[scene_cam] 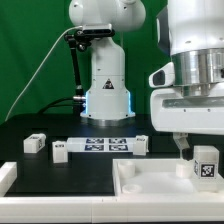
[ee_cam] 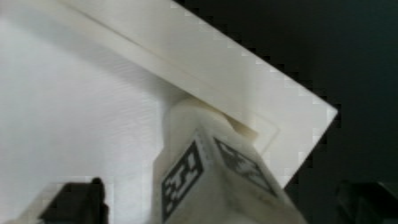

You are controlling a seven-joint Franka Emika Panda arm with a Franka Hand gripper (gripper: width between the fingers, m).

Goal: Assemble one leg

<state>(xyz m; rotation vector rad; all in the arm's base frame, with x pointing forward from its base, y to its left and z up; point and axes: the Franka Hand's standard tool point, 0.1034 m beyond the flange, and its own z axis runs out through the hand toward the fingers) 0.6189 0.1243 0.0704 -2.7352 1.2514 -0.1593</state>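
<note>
White panel [scene_cam: 150,182] foremost, jaws [scene_cam: 196,160] open by leg [ee_cam: 214,170], wrist view shows corner socket [ee_cam: 249,128]

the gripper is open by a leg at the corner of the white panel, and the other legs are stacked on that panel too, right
Not quite. The gripper is open by a leg at the panel corner, but the exterior view shows the other legs lying on the black table, off the panel.

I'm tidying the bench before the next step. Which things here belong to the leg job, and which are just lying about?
In use:
- small white tagged leg block, by the open claw
- large white square panel beneath it

Lying about:
- three small white tagged blocks
- the marker board
- white ledge at the edge
</note>
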